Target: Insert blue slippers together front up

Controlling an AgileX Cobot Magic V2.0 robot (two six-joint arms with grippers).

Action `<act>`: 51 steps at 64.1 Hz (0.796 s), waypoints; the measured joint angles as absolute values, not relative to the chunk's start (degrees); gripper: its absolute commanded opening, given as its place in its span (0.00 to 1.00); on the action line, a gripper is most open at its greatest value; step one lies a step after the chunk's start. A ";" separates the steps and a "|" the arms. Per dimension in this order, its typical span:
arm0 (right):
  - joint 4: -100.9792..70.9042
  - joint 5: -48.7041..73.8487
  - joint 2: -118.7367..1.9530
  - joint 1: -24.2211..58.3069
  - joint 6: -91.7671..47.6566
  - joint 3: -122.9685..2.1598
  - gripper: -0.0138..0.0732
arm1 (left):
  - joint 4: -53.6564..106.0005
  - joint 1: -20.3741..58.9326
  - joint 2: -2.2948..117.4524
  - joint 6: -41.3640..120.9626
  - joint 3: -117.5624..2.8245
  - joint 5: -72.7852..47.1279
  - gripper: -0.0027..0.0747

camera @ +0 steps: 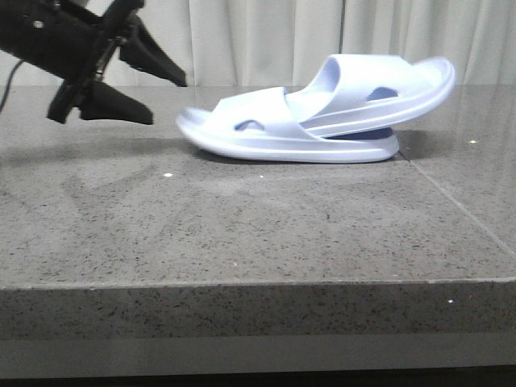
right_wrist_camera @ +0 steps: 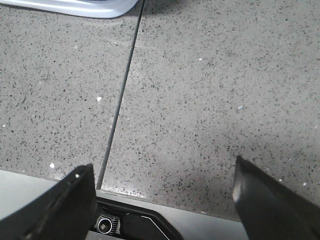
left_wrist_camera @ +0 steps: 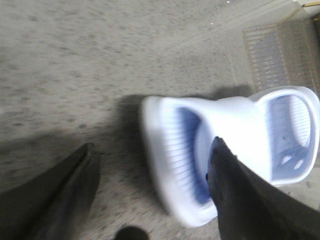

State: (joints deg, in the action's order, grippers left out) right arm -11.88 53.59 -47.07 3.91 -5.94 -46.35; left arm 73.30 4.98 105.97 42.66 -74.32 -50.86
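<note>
Now left gripper (camera: 165,101) wide, empty.

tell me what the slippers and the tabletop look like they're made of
The blue slippers look like moulded foam or soft plastic: one-piece, thick rounded rims, smooth matte surface with no stitching. The tabletop looks like polished grey stone, perhaps granite or quartz composite: speckled grain, faint sheen, a thin seam between slabs.
</note>
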 measured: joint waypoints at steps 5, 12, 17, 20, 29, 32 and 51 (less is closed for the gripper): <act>-11.88 53.59 -47.07 3.91 -5.94 -46.35 0.83 | 69.69 2.79 104.31 42.06 -74.32 -51.81 0.64; -11.88 53.59 -47.07 3.91 -5.94 -46.35 0.83 | 61.38 0.73 99.65 38.56 -74.32 -52.04 0.64; -11.88 53.59 -47.07 3.91 -5.94 -46.35 0.83 | 51.24 0.32 94.97 33.96 -74.32 -52.04 0.64; -11.88 53.59 -47.07 3.91 -5.94 -46.35 0.83 | 44.38 0.47 91.68 30.12 -74.32 -52.34 0.64; -11.88 53.59 -47.07 3.91 -5.94 -46.35 0.83 | 24.56 3.09 82.16 17.69 -74.32 -53.66 0.64; -11.88 53.59 -47.07 3.91 -5.94 -46.35 0.83 | 17.67 4.70 79.11 12.28 -74.32 -54.51 0.64; -11.88 53.59 -47.07 3.91 -5.94 -46.35 0.83 | 1.20 14.58 62.52 -1.57 -63.58 -54.53 0.58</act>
